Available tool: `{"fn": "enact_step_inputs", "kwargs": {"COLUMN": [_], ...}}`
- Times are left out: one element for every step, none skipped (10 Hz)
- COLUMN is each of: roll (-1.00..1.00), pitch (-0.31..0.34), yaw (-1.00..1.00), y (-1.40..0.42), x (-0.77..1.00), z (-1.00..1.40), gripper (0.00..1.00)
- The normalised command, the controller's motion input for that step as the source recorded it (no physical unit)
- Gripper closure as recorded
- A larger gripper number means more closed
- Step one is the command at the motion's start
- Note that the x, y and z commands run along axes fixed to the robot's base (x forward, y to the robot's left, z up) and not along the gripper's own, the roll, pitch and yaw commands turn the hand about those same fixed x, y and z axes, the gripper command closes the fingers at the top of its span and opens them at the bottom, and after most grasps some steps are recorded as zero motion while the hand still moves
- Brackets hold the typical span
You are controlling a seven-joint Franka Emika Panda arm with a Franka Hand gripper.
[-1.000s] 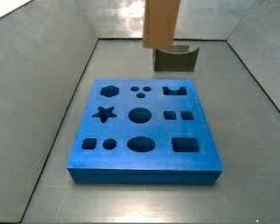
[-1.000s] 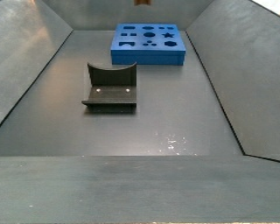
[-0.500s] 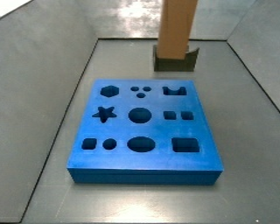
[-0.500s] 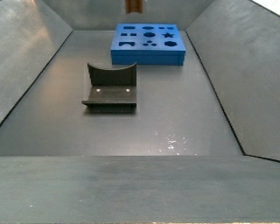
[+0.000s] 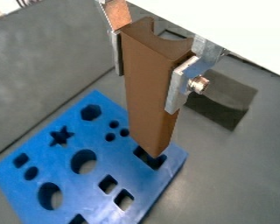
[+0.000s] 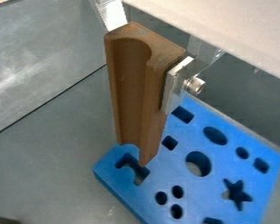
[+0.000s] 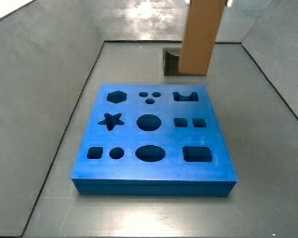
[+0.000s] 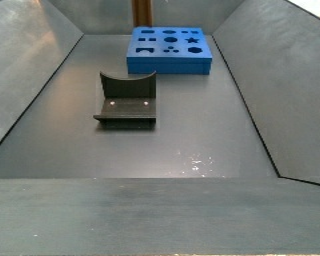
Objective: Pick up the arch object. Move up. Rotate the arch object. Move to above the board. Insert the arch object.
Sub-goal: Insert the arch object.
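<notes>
Lying flat on the grey floor, the board (image 7: 155, 138) is seen with every cut-out unfilled. Above its arch-shaped cut-out a tall brown slab (image 5: 147, 92) is clamped upright in the hand (image 5: 154, 52), silver fingers (image 5: 185, 80) pressed against its sides. The arch object (image 8: 127, 98) is left on the floor, well apart from the hand and board.
</notes>
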Motion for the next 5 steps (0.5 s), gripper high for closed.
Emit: {"fn": "enact_step_inputs", "kwargs": {"roll": [0.15, 0.14, 0.11, 0.00, 0.00], "pitch": [0.000, 0.000, 0.000, 0.000, 0.000], "yaw": [-0.08, 0.00, 0.00, 0.00, 0.00], "y": [0.02, 0.02, 0.00, 0.03, 0.04], "x": [0.23, 0.10, 0.00, 0.00, -0.01], "z": [-0.46, -0.42, -0.37, -0.09, 0.00], "gripper": [1.00, 1.00, 1.00, 1.00, 1.00]}}
